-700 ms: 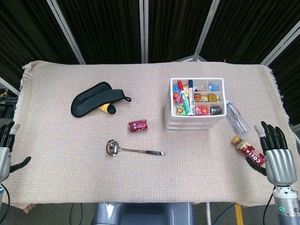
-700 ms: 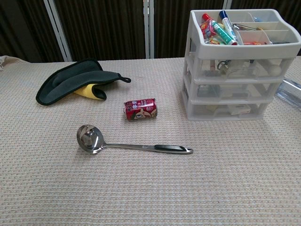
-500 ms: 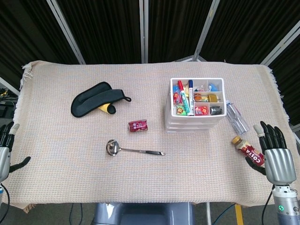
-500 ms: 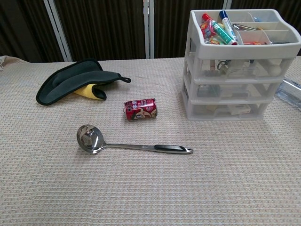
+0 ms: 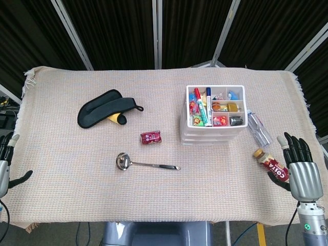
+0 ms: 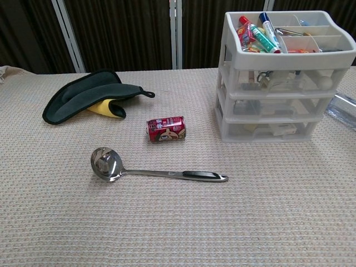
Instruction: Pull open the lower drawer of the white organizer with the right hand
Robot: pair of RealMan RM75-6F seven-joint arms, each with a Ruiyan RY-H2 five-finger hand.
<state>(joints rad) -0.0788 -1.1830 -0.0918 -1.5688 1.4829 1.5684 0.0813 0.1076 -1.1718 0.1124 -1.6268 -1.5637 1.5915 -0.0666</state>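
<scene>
Barely any change: right hand [image 5: 302, 171] holds at the tabletop's 4 o'clock edge, fingers spread, empty; left hand [image 5: 5, 164] holds still, also open. White organizer [image 5: 212, 115] at 2 o'clock, lower drawer [image 6: 268, 129] closed. Reach not begun.

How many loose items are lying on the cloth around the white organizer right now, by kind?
Bottles: 2, a clear bottle and a brown Costa bottle
Cans: 1, red can
Ladles: 1, steel ladle
Oven mitts: 1, dark mitt
Total: 5. The organizer is not counted; its drawers look closed.
</scene>
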